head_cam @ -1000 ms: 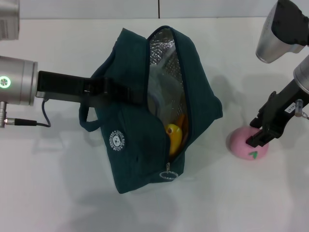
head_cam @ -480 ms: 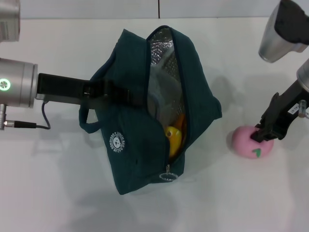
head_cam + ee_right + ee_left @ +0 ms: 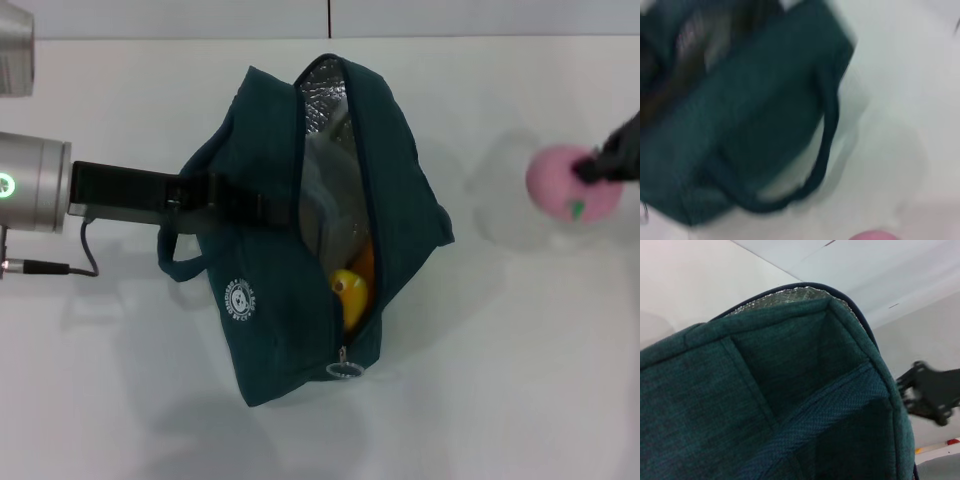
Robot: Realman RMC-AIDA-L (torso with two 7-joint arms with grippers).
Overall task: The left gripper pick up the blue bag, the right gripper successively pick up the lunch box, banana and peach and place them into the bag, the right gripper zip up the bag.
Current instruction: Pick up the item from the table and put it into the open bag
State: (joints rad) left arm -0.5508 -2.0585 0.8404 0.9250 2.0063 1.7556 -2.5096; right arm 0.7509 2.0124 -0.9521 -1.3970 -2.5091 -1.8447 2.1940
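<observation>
White table (image 3: 520, 380), peach (image 3: 566, 183) now lifted, right end effector (image 3: 608, 160)

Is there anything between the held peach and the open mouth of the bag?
Nothing visible. The peach, held by the right gripper, hangs to the right of the bag; only bare table lies between them.

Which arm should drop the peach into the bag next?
Right. Its end effector already holds the peach, lifted beside the bag. The left end effector is occupied gripping the bag's side, keeping its mouth open over the banana.
</observation>
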